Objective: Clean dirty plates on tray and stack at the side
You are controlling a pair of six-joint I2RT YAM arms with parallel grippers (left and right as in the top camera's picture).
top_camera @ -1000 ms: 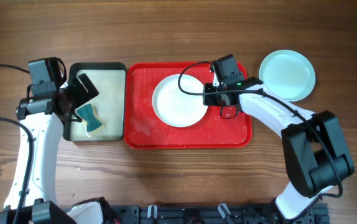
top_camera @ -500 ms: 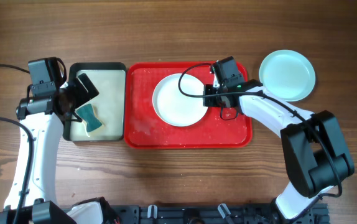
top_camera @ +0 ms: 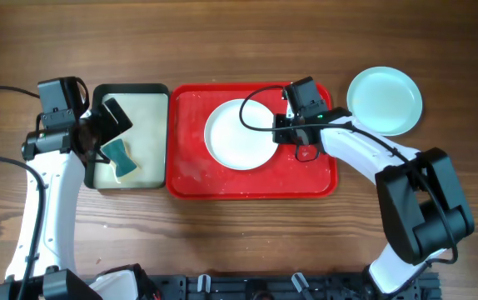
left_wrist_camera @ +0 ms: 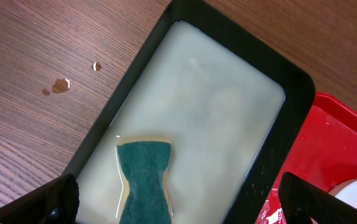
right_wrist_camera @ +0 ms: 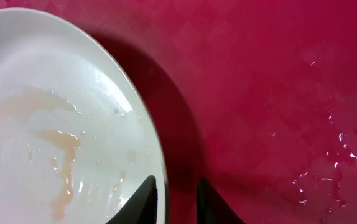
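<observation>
White plate point(right_wrist_camera: 54, 112) rim between right gripper point(right_wrist_camera: 175, 190) fingers | narrowly parted, unclamped | on red tray point(right_wrist_camera: 272, 87)

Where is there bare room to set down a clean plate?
Bare table lies in front of the red tray and behind it. On the tray, only narrow strips border the white plate; the right fingers crowd its right edge.

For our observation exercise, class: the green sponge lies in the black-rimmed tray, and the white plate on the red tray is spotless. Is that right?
Not spotless: the right wrist view shows brownish smears on the white plate on the red tray. The green sponge does lie in the black-rimmed tray.
</observation>
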